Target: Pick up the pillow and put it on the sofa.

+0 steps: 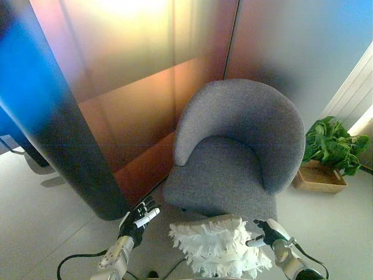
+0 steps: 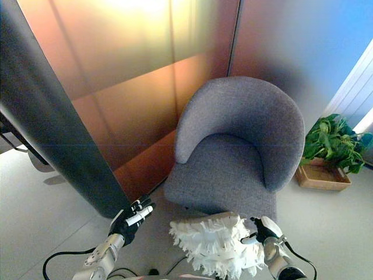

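Left eye view: your right robot hand is open beside the white fringed pillow just before the grey sofa; the left robot hand hangs released. Neither hand grips the pillow yet.
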You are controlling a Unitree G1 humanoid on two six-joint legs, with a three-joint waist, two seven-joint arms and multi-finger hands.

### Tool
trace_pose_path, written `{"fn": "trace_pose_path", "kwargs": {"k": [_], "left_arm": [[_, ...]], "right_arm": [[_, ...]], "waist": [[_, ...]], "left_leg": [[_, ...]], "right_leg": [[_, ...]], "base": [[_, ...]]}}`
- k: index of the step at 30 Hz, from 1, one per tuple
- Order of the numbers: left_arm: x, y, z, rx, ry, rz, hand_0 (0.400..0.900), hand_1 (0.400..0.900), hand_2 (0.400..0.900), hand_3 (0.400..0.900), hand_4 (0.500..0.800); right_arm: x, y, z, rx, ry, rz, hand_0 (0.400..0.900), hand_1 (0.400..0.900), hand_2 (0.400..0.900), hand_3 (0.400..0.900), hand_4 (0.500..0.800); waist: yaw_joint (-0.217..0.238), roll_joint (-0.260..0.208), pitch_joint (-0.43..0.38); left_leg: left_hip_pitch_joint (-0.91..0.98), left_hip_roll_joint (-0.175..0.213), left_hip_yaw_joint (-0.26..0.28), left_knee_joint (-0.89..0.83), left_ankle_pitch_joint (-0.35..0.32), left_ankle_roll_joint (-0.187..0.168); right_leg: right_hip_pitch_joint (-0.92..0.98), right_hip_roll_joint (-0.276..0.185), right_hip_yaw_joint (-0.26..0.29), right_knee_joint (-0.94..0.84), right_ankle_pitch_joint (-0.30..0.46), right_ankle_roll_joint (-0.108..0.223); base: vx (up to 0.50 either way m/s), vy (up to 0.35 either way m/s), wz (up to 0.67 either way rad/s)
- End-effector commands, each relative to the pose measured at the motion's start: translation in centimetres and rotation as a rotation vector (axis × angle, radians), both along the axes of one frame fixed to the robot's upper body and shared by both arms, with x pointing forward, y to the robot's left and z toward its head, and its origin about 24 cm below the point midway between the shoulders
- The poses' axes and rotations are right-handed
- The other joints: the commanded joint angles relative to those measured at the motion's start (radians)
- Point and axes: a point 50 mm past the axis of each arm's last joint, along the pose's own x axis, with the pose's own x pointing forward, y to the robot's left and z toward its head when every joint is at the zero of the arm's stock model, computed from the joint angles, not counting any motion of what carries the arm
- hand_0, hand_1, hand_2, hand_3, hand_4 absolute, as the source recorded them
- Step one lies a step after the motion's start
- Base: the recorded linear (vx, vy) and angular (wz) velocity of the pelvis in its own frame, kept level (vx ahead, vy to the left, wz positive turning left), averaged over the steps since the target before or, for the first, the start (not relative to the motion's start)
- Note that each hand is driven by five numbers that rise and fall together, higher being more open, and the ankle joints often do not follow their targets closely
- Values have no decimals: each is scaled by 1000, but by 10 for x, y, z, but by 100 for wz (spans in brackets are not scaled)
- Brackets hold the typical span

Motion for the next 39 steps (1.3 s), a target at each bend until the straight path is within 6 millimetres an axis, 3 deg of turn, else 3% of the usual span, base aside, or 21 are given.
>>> {"fn": "trace_pose_path", "kwargs": {"k": [1,14,27,31,39], "left_arm": [[43,-13,32,-22,-220,-53,900,900,900,900,800],[36,-10,26,-5,-177,-40,900,900,900,900,800],[36,-10,28,15,-173,-64,900,900,900,900,800],[44,-13,33,15,-193,-63,900,900,900,900,800],[72,-20,55,-17,-302,-70,900,900,900,900,800]], "right_arm": [[49,-14,35,-73,-191,29,900,900,900,900,800],[43,-17,32,-65,-189,-27,900,900,900,900,800],[51,-22,38,-67,-222,-54,900,900,900,900,800],[65,-24,47,-75,-256,-70,900,900,900,900,800],[116,-30,88,-110,-371,-67,900,900,900,900,800]], "waist": [[19,3,20],[23,5,29],[35,20,68],[39,31,97],[38,59,201]], "left_leg": [[17,20,-56,4,-29,0],[21,23,-62,4,-30,1],[13,20,-80,18,-34,5],[-4,21,-88,24,-32,4],[-80,6,-105,65,-37,3]], "right_leg": [[67,-82,-44,8,-10,110],[67,-81,-41,11,-14,109],[52,-89,-31,25,-15,108],[30,-92,-24,36,-14,107],[-41,-100,0,50,-2,103]], "base": [[0,0,0],[0,0,0],[6,-3,2],[-57,-6,1],[-141,14,-3]]}}
